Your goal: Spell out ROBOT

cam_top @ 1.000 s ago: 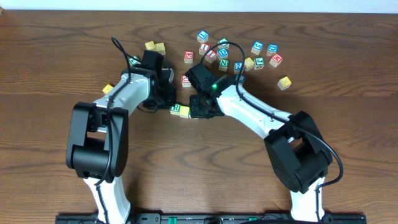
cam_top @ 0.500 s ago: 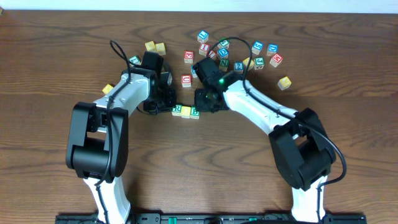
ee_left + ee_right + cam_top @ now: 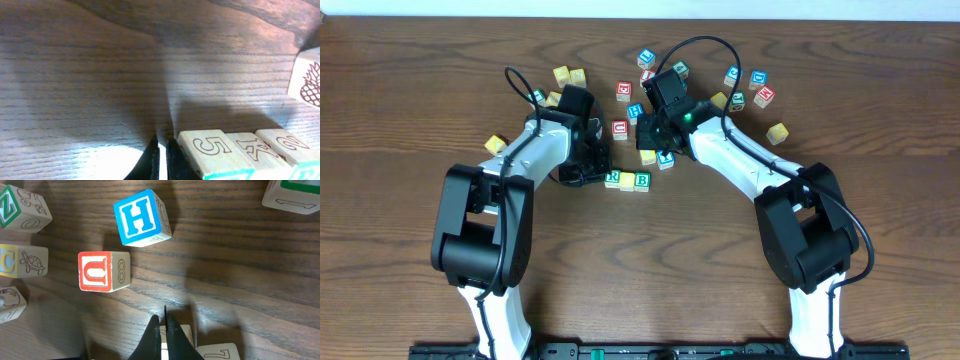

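A row of three letter blocks (image 3: 627,181) lies at mid-table; its right end block shows a green B (image 3: 642,181). My left gripper (image 3: 592,170) is shut and empty, its tips (image 3: 162,155) down at the table beside the row's left end block, whose side reads 5 (image 3: 207,147). My right gripper (image 3: 651,146) is shut and empty, hovering (image 3: 162,330) over a pale block (image 3: 187,332) behind the row. A blue H block (image 3: 141,217) and a red U block (image 3: 102,271) lie just ahead of it.
Several loose letter blocks (image 3: 735,90) are scattered across the back of the table. Yellow blocks (image 3: 570,76) lie at the back left, one (image 3: 777,133) at the right. A block with a pineapple picture (image 3: 306,82) lies near the row.
My right gripper has left the row and moved back toward the pile. The third block, the B, still stands at the row's right end. The left gripper shifted slightly right.
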